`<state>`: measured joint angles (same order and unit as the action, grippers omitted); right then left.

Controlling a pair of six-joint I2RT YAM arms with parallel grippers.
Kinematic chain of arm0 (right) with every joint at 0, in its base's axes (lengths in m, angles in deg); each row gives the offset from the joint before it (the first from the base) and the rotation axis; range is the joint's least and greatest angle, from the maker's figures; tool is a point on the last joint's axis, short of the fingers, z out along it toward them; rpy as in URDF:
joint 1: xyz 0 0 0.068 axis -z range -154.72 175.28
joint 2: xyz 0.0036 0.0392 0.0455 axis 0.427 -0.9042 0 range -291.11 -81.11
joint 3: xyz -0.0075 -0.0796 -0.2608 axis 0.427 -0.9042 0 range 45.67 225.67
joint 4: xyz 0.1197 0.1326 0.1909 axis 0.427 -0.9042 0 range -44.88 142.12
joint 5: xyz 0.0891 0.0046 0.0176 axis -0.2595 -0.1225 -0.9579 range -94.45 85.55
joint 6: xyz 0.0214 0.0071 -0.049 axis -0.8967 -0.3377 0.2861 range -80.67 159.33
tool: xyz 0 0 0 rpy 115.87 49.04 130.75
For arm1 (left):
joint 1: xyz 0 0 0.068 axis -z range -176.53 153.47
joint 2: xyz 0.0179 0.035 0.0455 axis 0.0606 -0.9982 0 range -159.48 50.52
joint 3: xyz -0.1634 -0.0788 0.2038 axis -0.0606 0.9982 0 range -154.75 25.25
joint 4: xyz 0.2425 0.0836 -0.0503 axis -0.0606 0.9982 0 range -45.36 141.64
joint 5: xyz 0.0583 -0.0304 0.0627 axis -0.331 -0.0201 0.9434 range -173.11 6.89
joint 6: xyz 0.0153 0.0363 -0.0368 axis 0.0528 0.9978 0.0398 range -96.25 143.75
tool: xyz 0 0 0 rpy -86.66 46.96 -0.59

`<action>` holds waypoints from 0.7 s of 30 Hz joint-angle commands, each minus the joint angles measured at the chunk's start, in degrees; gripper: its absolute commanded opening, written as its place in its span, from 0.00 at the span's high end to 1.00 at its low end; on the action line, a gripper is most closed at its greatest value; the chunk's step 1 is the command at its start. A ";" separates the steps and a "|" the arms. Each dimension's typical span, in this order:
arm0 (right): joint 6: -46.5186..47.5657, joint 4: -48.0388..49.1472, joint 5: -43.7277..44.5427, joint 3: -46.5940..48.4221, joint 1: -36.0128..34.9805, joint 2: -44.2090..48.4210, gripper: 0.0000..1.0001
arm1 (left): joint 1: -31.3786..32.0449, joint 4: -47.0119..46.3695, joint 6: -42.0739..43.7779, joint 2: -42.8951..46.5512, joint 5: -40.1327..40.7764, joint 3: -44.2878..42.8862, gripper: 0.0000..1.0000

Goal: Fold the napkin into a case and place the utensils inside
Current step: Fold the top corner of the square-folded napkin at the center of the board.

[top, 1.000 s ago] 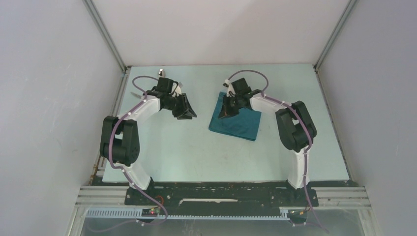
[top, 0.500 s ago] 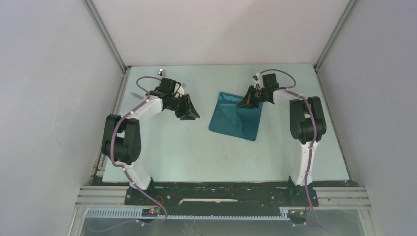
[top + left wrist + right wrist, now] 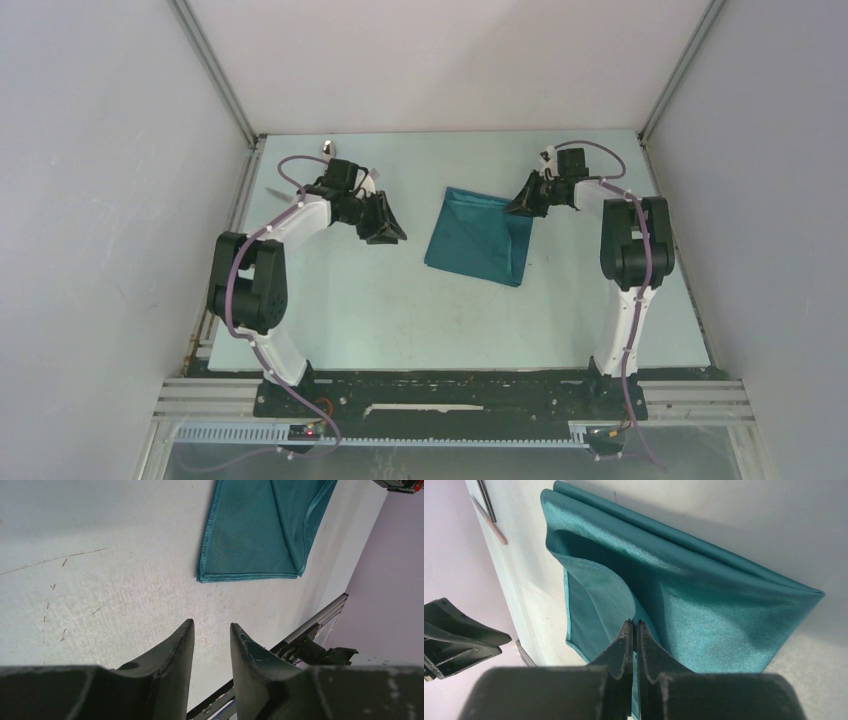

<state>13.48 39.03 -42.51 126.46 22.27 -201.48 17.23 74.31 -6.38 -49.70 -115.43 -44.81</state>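
Over the last second the right gripper (image 3: 520, 207) has travelled from the far-left part of the napkin (image 3: 470, 240) across to its far-right corner, drawing the top layer of cloth along with it. What lay as a flat pad now shows a slanting crease and a raised flap. The left arm has barely shifted in that time.

The right gripper's jaws are pressed together on the hem of that upper layer. In the right wrist view the fingertips (image 3: 634, 625) meet with the thin teal edge rising up between them, while the rest of the napkin (image 3: 704, 605) lies flat below.

The napkin sits on the pale table (image 3: 400, 300), right of centre and towards the far half. It is a folded, roughly square shape with no clear long axis. It is turned slightly, so its far-left corner points to the back wall and its left edge leans towards the near left.

The left gripper (image 3: 388, 232) hangs low over the table, well apart to the napkin's left. Its jaws (image 3: 211, 625) stand partly open with nothing between them, and the napkin (image 3: 250, 535) lies ahead of them.

A small shiny object (image 3: 328, 147) lies at the far-left edge of the table behind the left arm, too small to identify.
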 commanded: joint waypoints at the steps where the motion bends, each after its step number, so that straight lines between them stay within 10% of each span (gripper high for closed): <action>1: 1.15 -0.54 1.92 1.74 1.05 0.74 0.96 | 0.22 -1.11 -0.59 -0.15 -1.88 0.45 0.61; 21: 2.59 -0.28 6.63 1.33 2.47 2.16 0.93 | 0.22 -1.08 -0.53 0.04 -2.27 0.37 0.61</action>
<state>14.53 37.96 -37.25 126.51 24.18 -201.48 17.23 74.31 -6.38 -49.72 -116.37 -44.81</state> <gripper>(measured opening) 0.072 0.387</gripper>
